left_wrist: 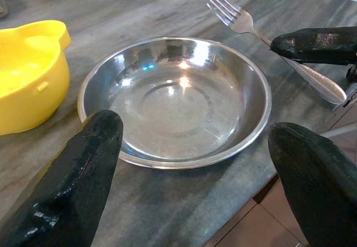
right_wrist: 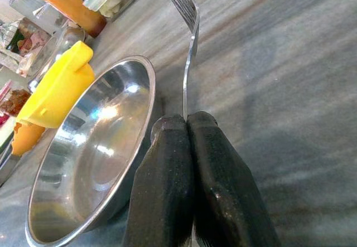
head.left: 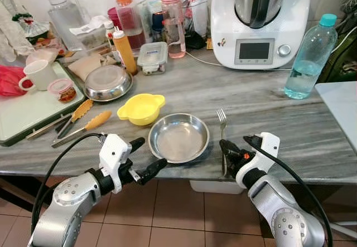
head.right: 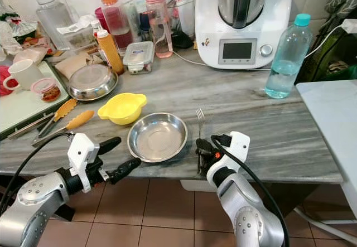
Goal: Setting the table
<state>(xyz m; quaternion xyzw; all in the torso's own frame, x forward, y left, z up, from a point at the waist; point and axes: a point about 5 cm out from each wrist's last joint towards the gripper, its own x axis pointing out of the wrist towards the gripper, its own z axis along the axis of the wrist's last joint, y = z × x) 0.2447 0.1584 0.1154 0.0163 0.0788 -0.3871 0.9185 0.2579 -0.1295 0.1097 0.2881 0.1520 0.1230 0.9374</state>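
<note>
Fork [head.left: 222, 125] flat on the grey marbled counter [head.left: 268, 113], tines pointing to 12 o'clock, just beside the steel bowl [head.left: 178, 138] at its 3 o'clock. Narrow part of the handle pinched by the right gripper [head.left: 230, 151] not far behind the head: 2 black fingers [right_wrist: 184, 169] pressed tight together with the thin steel stem emerging between them. Left gripper [head.left: 148, 160] spread wide at the bowl's 7 o'clock, holding nothing, its 2 fingers [left_wrist: 83, 169] either side of the near rim without touching.

Yellow bowl [head.left: 140, 109] close by at the steel bowl's 10 o'clock. Tongs [head.left: 83, 125] and a second steel dish [head.left: 107, 82] further off toward 10 o'clock. White kitchen machine [head.left: 257, 21] at 1 o'clock, water bottle [head.left: 308, 57] at 2 o'clock.

Probably light, rigid and slick, that fork: polished metal, apt to pivot or slip in a narrow pinch. Best held on the broad flat of the handle, well back from the tines. Steel bowl likely light and prone to skate on the smooth stone; rim the sensible place to grip.
</note>
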